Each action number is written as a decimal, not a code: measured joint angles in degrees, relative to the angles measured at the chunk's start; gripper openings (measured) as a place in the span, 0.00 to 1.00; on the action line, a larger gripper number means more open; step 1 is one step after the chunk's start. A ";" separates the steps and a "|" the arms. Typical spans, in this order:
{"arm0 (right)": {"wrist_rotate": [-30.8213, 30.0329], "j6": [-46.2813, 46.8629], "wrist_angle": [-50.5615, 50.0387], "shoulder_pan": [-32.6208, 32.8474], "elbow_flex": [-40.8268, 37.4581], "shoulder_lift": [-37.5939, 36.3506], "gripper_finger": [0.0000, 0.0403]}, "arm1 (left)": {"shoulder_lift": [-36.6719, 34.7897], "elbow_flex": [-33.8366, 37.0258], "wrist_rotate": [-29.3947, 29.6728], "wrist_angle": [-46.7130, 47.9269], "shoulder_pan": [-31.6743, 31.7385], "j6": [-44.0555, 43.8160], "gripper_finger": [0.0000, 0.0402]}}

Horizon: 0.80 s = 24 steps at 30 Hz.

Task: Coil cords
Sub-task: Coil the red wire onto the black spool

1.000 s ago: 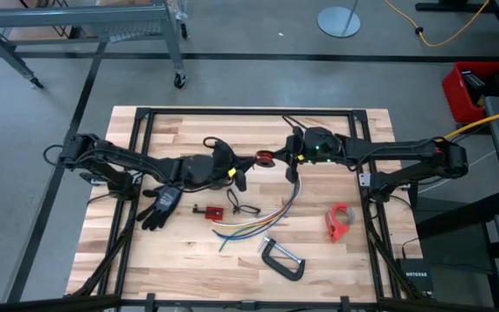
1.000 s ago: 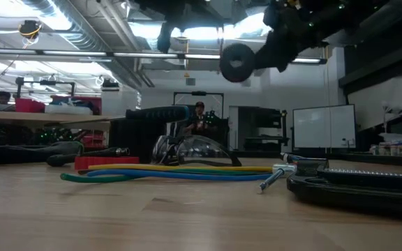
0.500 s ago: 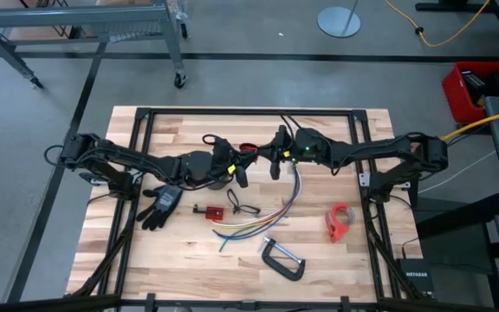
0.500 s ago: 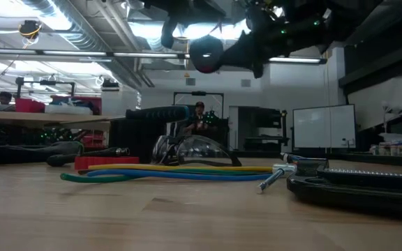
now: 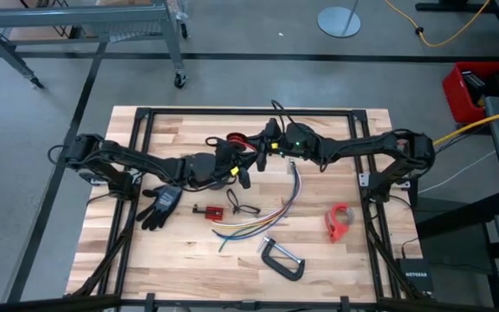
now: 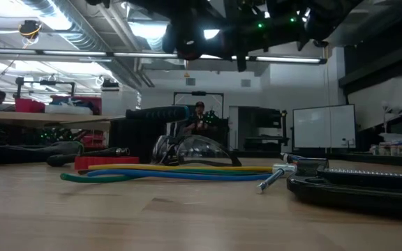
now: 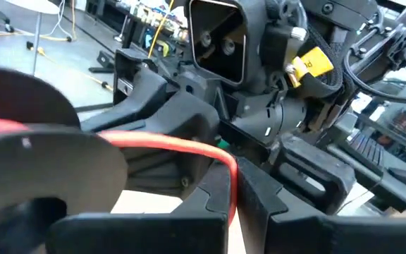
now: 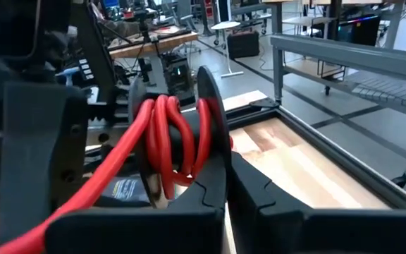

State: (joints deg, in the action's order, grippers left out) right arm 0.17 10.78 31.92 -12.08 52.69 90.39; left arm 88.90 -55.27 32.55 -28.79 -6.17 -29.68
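A black spool wound with red cord [image 5: 236, 140] hangs above the table's middle between my two arms; it also shows in the right wrist view [image 8: 171, 134] and the low view [image 6: 187, 43]. My right gripper [image 5: 256, 146] is shut on the spool. My left gripper [image 5: 237, 166] is shut on a loose strand of the red cord [image 7: 189, 147]. The bundle of yellow, blue, green and purple strands [image 5: 267, 212] lies on the table nearer the front, and a pair of clear safety glasses lies beside it. My left gripper pinches a single strand of the red cord [image 7: 230, 173] between its two fingertips. The strand runs from the fingers back to the spool [image 7: 20, 130], clear of the table. My right gripper pinches the spool's black flange [image 8: 213, 152] at its rim between its two fingers. The spool is lifted clear of the table, with the red windings [image 8: 168, 123] beside the fingers.
On the table lie a black glove [image 5: 161, 204] at the left, a small red part [image 5: 208, 211], a red tape dispenser [image 5: 340, 221] at the right and a metal C-clamp [image 5: 282, 258] near the front. A black frame [image 5: 145, 113] rims the table.
My right gripper has carried the spool toward the table's left and far edge, up to my left gripper. In the low view the spool has gone up and leftward. The left arm has kept almost still.
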 joint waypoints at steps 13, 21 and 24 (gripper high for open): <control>7.41 2.51 0.67 -2.50 0.13 -2.40 0.01 | -0.78 -0.11 7.42 8.38 -4.06 0.29 0.00; 12.56 3.03 0.90 -2.62 0.13 -3.94 0.01 | -0.79 -0.15 11.96 10.49 -4.37 3.42 0.00; 14.97 4.33 1.07 -2.68 0.13 -3.96 0.01 | -0.76 -0.13 14.88 10.67 -4.39 6.02 0.00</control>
State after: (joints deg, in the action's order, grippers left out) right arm 15.14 15.11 32.99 -14.76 52.82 86.43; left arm 88.15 -55.40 47.43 -18.12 -10.57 -23.67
